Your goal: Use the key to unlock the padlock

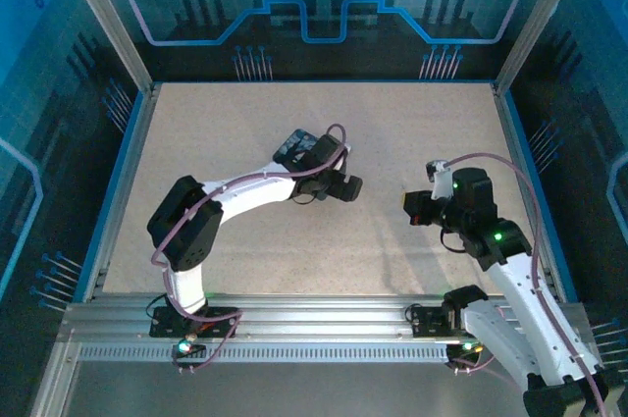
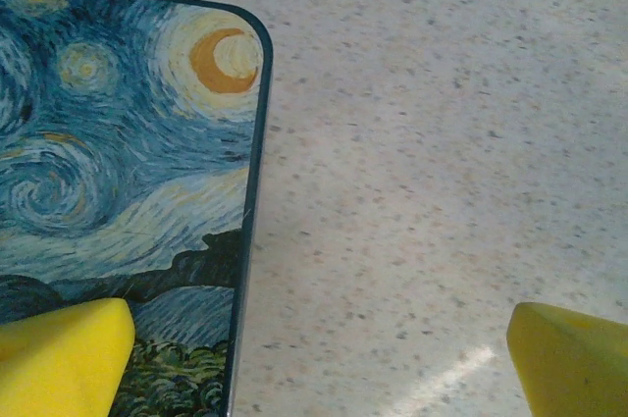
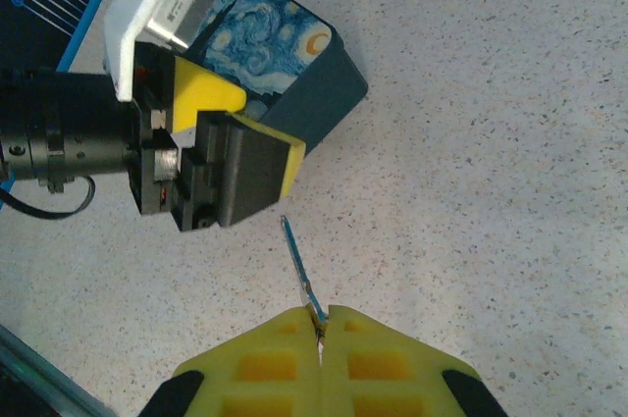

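Note:
The key [image 3: 297,260] is a thin blue-tinted metal sliver. It sticks out forward from the tips of my right gripper [image 3: 319,324], which is shut on it well above the table. My right gripper [image 1: 417,207] sits right of centre, pointing left towards the left arm. My left gripper [image 1: 340,184] is open and hangs beside the dark blue swirl-patterned box [image 1: 294,147]. In the left wrist view its yellow fingers [image 2: 61,358] stand wide apart, one over the box's lid [image 2: 118,172], with bare table between them. The padlock is hidden.
The speckled beige table [image 1: 392,132] is ringed by a blue rim and aluminium frame posts [image 1: 108,20]. The box [image 3: 285,54] lies just behind the left gripper [image 3: 270,123] as seen from the right wrist.

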Robot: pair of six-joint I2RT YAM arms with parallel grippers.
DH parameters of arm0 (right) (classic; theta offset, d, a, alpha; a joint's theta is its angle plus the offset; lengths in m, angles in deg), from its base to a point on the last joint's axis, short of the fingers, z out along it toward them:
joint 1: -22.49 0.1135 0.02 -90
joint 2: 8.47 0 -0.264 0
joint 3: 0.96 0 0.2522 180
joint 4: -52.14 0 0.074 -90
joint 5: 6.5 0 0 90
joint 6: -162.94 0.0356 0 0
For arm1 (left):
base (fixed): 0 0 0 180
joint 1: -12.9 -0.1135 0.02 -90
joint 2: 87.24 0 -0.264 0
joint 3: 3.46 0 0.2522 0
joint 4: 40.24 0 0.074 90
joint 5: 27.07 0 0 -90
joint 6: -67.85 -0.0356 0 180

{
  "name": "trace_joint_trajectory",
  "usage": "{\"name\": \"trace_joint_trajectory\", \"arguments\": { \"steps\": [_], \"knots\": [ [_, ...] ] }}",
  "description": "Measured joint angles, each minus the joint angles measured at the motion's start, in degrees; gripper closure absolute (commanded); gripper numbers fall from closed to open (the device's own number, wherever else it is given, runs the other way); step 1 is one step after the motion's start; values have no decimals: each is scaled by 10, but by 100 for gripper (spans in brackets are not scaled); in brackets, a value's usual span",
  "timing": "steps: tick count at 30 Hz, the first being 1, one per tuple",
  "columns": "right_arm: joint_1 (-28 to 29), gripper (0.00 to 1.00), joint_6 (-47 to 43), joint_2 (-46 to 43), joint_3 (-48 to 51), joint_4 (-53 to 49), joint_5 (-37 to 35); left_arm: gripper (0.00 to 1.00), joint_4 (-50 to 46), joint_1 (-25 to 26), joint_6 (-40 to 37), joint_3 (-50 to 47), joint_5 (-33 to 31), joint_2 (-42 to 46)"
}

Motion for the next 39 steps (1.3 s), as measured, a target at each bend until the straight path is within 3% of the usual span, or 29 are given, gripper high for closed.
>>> {"name": "trace_joint_trajectory", "arguments": {
  "steps": [22,29,35,39],
  "knots": [
    [-3,100,0,0,-10,-16,11,1,6,16,8,103,40,-76],
    [-3,100,2,20,-10,-4,42,1,25,-4,9,7,57,38],
    [-2,100,17,60,-10,40,72,1,56,-57,15,-97,81,173],
    [8,100,29,106,-10,77,86,1,72,-95,35,-158,114,218]
  ]
}}
